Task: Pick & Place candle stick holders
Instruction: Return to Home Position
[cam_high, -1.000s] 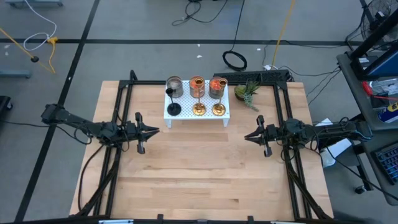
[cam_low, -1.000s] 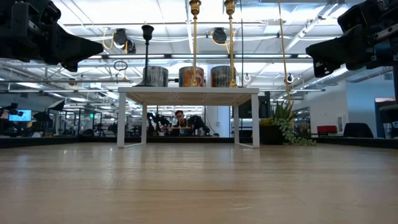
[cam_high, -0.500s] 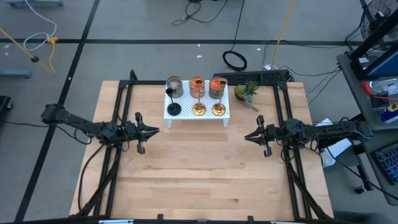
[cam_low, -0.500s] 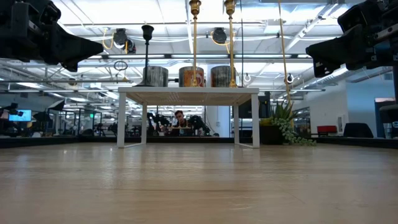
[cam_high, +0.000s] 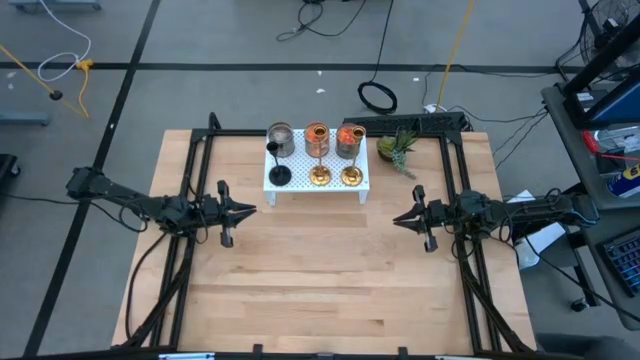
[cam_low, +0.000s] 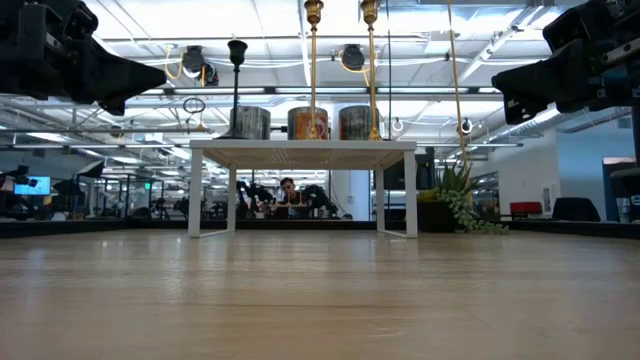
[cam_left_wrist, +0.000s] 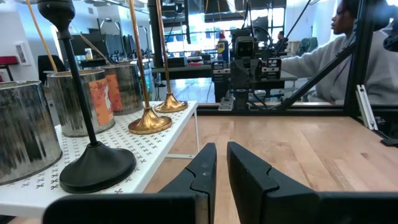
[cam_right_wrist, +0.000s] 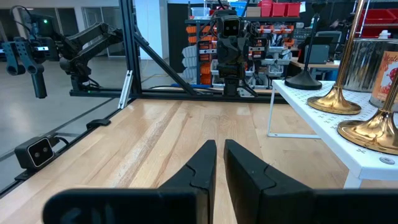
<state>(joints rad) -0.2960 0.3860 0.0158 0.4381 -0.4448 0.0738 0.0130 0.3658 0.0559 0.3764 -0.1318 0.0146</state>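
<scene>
A white perforated stand (cam_high: 318, 186) sits at the table's far middle. On it stand a black stemmed holder (cam_high: 279, 175), two gold stemmed holders (cam_high: 320, 175) (cam_high: 351, 174), a grey glass cup (cam_high: 281, 139) and two orange glass cups (cam_high: 317, 137) (cam_high: 349, 139). My left gripper (cam_high: 250, 210) hovers left of the stand, fingers nearly shut and empty (cam_left_wrist: 220, 163). My right gripper (cam_high: 397, 219) hovers right of it, fingers nearly shut and empty (cam_right_wrist: 219, 158). Both point toward the table's middle.
A small green potted plant (cam_high: 397, 148) stands right of the stand at the far edge. Black frame rails (cam_high: 195, 170) (cam_high: 455, 170) run along both sides. Bare wood lies between the grippers and toward the near edge. A person (cam_left_wrist: 367, 50) sits beyond the table.
</scene>
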